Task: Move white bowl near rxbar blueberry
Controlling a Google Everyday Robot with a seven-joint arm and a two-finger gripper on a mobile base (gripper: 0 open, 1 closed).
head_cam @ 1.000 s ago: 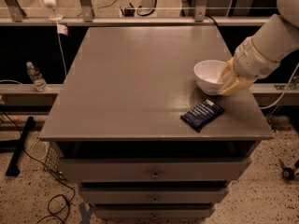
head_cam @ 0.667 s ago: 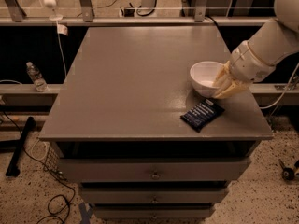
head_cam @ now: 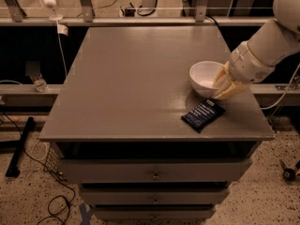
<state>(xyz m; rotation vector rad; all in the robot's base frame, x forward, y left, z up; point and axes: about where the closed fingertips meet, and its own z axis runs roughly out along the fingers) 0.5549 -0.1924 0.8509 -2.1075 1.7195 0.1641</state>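
Observation:
The white bowl (head_cam: 204,78) sits on the grey tabletop (head_cam: 140,78) near its right edge. The rxbar blueberry (head_cam: 203,115), a dark navy wrapper with white text, lies flat just in front of the bowl, close to the table's front right corner. My gripper (head_cam: 226,86) comes in from the right and its pale fingers (head_cam: 229,92) are opening at the bowl's right rim. The bowl rests low, at or just above the table; I cannot tell which.
The table tops a drawer cabinet (head_cam: 154,177). A rail with metal posts (head_cam: 140,13) runs behind the table. Cables (head_cam: 42,172) lie on the floor at the left. A small bottle (head_cam: 40,83) stands at the left, beyond the table.
The bowl and my gripper have shifted slightly left and toward the front, closer to the blue bar. The bar has not moved.

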